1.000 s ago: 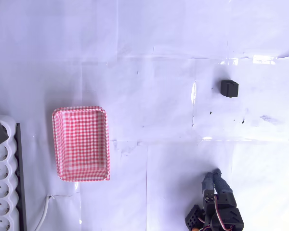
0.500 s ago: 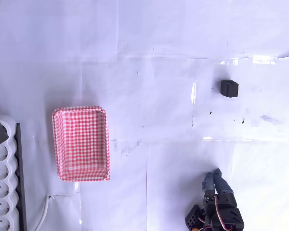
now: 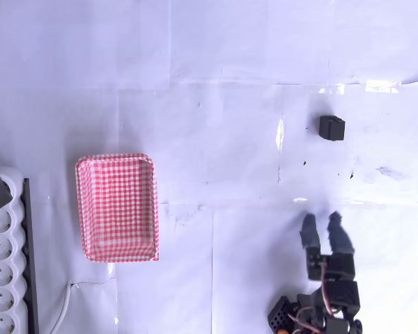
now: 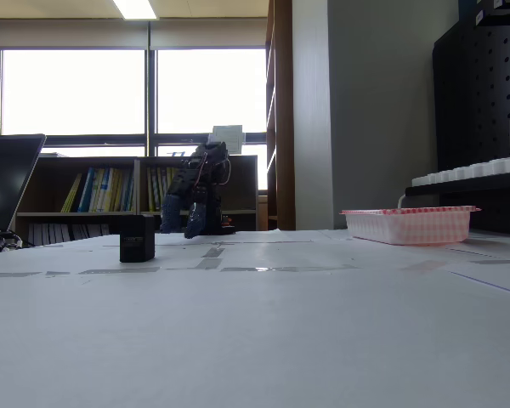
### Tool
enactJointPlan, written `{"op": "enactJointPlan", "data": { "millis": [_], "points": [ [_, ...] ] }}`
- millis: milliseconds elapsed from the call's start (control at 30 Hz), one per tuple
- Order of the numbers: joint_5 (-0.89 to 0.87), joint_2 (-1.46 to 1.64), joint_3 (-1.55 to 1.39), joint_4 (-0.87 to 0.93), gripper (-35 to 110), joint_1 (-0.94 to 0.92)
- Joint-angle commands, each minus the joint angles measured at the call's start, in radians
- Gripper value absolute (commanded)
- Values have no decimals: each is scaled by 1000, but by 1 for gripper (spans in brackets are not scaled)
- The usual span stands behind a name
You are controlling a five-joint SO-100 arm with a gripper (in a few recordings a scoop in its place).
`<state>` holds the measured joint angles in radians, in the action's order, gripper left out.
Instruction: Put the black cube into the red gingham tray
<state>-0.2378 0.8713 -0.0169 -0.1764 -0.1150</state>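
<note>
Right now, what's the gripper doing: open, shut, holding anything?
Gripper: open and empty, fingers spread, short of the black cube, which sits untouched on the table.

This looks like an office. At about ten o'clock in the fixed view, bookshelves (image 4: 102, 191) stand under big windows (image 4: 72, 89). A laptop (image 4: 7, 183) sits at nine o'clock.

No legible txt, labels, brand marks or nos. for you to log in either view. A white sheet (image 4: 227, 138) is posted on the window behind the arm in the fixed view; any print on it is too small to read. Book spines (image 4: 94, 190) on the shelf: unreadable too.
</note>
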Motion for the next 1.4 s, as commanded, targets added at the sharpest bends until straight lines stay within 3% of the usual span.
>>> {"op": "enactJointPlan", "data": {
  "millis": [0,233,633,900,1367],
  "points": [
    [31,287,-44,-344,47,-23],
    [69,649,-187,-629,57,-28],
    [115,1135,-526,-959,57,-60],
    [121,1258,-704,-960,57,-58],
    [209,1362,-1062,-718,57,-28]
  ]
}}
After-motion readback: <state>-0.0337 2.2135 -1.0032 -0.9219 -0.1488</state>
